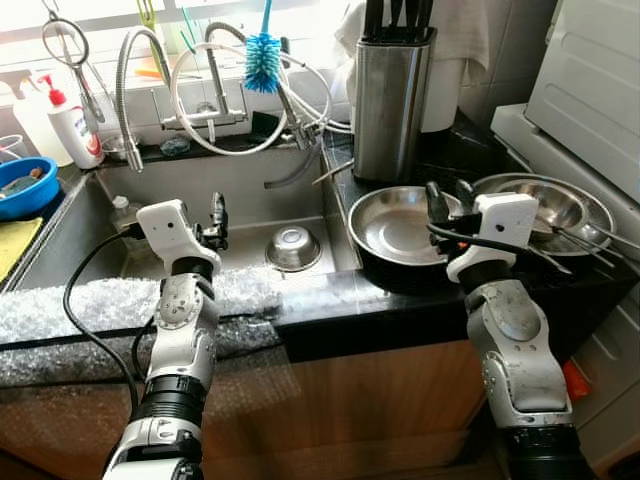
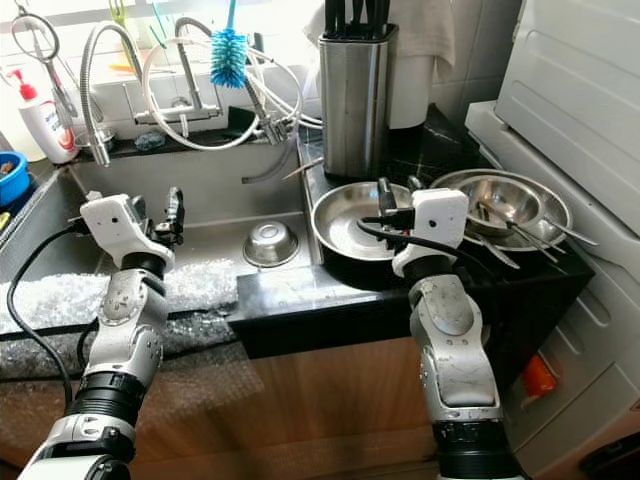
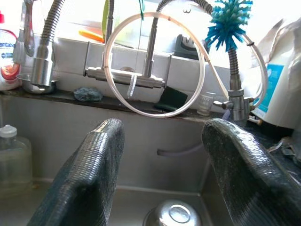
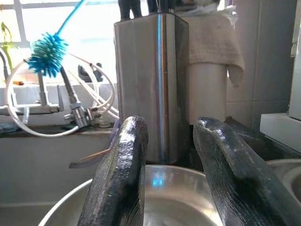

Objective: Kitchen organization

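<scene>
Left gripper (image 1: 217, 215) agape above sink (image 1: 240, 180), right gripper (image 1: 450, 203) agape over steel pan (image 1: 395, 228), no legible labels

No text, brand or number can be read anywhere. The white bottle with the red cap (image 1: 70, 125) at the upper left of the frame carries a label with red and blue markings, but its lettering is too small and blurred to make out. In the left wrist view the same label (image 3: 8, 56) shows faint blue lines of print, still illegible. A white container with a blue panel (image 3: 282, 92) at the right edge shows no legible wording either.
</scene>
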Available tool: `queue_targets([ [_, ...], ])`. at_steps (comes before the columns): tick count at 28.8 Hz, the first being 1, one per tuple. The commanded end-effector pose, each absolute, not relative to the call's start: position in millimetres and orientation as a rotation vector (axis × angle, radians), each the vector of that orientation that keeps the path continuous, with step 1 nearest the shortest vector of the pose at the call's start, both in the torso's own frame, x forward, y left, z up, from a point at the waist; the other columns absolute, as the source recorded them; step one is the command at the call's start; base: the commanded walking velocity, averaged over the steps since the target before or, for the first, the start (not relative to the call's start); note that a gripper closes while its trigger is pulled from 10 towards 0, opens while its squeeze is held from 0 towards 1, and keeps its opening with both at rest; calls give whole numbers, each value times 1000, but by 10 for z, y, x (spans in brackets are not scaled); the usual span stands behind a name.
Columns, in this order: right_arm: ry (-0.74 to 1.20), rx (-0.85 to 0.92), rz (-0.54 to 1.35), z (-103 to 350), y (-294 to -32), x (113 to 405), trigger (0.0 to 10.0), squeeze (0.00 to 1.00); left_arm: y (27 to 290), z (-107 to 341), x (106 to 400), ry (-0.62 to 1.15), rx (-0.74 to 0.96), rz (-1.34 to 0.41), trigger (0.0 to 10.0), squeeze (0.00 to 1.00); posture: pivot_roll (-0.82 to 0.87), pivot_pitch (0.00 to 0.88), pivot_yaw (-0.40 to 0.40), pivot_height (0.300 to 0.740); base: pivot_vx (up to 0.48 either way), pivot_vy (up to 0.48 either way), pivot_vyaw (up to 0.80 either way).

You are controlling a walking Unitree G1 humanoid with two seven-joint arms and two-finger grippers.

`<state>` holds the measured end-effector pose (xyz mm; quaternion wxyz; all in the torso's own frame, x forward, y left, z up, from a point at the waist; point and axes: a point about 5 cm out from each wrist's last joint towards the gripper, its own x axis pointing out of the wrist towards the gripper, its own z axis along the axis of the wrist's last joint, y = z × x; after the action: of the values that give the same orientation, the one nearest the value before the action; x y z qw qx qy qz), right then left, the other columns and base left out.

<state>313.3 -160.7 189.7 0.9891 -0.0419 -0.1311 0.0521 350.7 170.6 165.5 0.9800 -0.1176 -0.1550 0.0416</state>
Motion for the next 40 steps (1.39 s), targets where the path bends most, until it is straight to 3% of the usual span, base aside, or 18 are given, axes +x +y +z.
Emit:
queue_targets([
  [1,-264,-56,114,1897,-1555,3140,10000,0,1753,1668,3534,-306,-218,92,10000,0,-127,0,102,740,311,0,0],
  [11,-266,-51,120,1904,-1520,3153,10000,0,1762,1663,3513,-315,-228,93,10000,0,-125,0,97,740,303,0,0],
  [28,-249,-56,112,1921,-1480,3064,10000,0,1763,1638,3512,-303,-223,81,10000,0,-147,0,113,740,0,0,0],
  [35,-161,-78,61,1898,-1505,2903,10000,0,1756,1642,3535,-293,-214,65,10000,0,-169,0,133,740,0,0,0],
  [40,-19,58,-89,1896,-1535,2772,10000,0,1771,1652,3559,-288,-208,57,10000,0,-185,0,141,740,0,0,0],
])
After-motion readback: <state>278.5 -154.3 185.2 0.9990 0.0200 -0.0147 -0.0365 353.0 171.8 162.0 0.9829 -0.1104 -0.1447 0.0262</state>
